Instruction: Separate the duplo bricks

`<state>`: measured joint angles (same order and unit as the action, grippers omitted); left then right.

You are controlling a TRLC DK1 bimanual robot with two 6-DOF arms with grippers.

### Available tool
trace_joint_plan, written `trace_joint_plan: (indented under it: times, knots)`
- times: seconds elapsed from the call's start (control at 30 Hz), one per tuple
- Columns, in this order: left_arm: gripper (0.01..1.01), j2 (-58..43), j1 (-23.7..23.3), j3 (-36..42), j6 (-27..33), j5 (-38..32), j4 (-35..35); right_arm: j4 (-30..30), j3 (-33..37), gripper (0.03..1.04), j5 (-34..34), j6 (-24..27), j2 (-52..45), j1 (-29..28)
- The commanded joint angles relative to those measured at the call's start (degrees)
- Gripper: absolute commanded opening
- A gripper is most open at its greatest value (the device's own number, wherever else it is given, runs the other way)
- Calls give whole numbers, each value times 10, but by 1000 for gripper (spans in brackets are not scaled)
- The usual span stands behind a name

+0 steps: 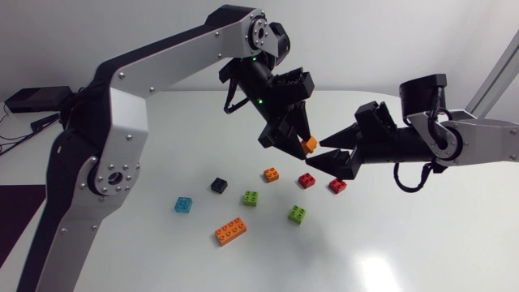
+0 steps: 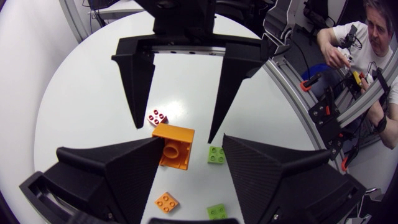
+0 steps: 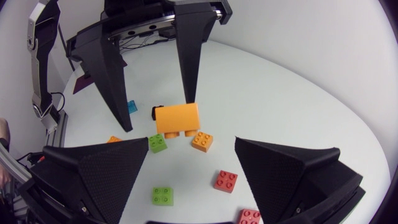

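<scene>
Left gripper (image 2: 192,138), matte black, fingers spread: orange square plastic brick (image 2: 173,146), underside showing, against one finger, clear of the other. Right gripper (image 2: 175,134) opposite, fingers apart. White table (image 2: 81,112) below: small red brick (image 2: 157,116), green brick (image 2: 216,154), second green brick (image 2: 217,211), small flat orange brick (image 2: 166,201).

Robotics lab — round white table (image 1: 430,243), left arm (image 1: 130,113) entering at nine o'clock, right arm (image 1: 478,142) at three — duplo bricks (image 1: 250,198) loose near centre.
</scene>
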<state>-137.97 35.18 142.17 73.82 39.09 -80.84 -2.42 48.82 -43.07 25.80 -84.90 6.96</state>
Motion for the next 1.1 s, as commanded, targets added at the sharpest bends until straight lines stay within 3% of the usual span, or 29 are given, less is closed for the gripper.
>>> trace_joint_plan:
  times: [0.0, 0.2, 0.5, 0.57, 0.73, 1.07]
  knots:
    - [652, 17, 4, -20, -4, 11, -10, 15, 15, 998, -3, 7, -20, 7]
    - [652, 17, 7, -25, -1, 17, -10, 21, 22, 993, -4, 7, -27, 8]
    - [652, 11, 9, -21, -3, 29, -12, 26, 18, 866, -25, 13, -28, 9]
    - [652, 10, 10, -19, -4, 30, -13, 27, 17, 767, -32, 14, -28, 9]
    - [652, 4, 10, -2, -13, 34, -14, 28, 11, 362, -42, 25, -25, 10]
    - [657, -10, 6, 29, -22, 34, -14, 27, -5, 325, -46, 42, -22, 4]
